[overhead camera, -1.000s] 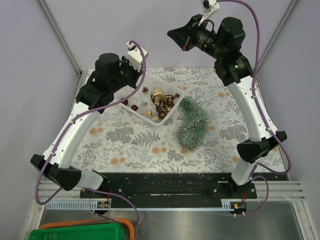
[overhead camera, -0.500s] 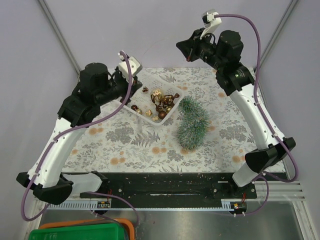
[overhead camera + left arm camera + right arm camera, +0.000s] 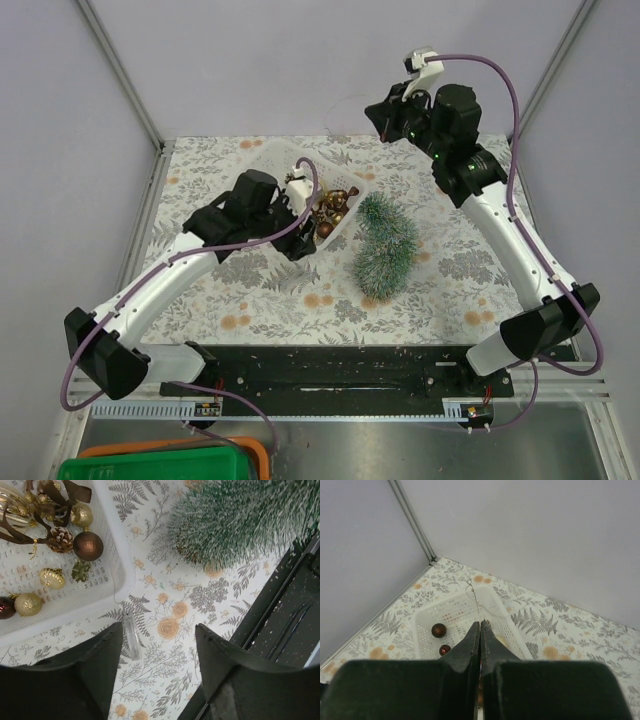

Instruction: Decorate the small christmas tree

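The bench (image 3: pixel 200 290) under its leaf-print cloth carries the small christmas tree (image 3: pixel 385 245), lying on its side just right of centre, at 4 o'clock from the white basket (image 3: pixel 262 158) and close beside it. Brown and gold ornaments (image 3: pixel 88 545) sit in the basket. The left fingers (image 3: pixel 159 629) stand well apart, holding nothing, above a small clear piece (image 3: pixel 132 637) on the cloth. The right fingers (image 3: pixel 480 625) are pressed together high at 1 o'clock, pinching a thin wire (image 3: pixel 472 592).

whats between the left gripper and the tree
Only bare printed cloth, seen in the left wrist view, between the open left gripper and the tree.
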`<state>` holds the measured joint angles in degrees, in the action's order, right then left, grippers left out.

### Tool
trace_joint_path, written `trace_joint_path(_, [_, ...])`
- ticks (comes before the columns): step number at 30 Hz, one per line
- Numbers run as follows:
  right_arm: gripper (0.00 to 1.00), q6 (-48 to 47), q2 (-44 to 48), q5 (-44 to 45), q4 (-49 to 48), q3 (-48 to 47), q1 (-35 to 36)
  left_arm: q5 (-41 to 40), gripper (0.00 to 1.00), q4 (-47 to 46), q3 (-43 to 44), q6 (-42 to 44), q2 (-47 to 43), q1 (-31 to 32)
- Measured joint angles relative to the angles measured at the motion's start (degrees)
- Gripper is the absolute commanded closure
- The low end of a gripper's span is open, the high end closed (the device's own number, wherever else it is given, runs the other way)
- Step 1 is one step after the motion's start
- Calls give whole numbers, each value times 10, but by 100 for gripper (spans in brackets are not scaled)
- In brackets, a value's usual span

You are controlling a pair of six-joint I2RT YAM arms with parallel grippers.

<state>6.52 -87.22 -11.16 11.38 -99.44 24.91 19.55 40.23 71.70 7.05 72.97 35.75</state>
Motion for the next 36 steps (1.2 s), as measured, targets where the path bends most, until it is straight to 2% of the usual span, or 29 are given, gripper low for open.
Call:
trace_joint_path(3, [100, -3, 2, 7, 0, 20, -7, -6, 26, -13, 4, -7, 2, 0])
trace_joint_path(13, [100, 2, 11, 31, -30, 80, -61, -55, 24, -39, 71, -6, 2, -6])
trace_joint_path(25, [100, 22, 27, 200, -77, 226, -140, -59, 23, -28, 87, -6, 0, -8])
trace_joint_path(30, [100, 43, 30, 271, -77, 244, -200, -58, 21, -22, 89, -5, -17, -8])
trace_joint_path(36, [100, 56, 78, 299, -75, 267, -232, -58, 19, -1, 90, 5, -34, -8])
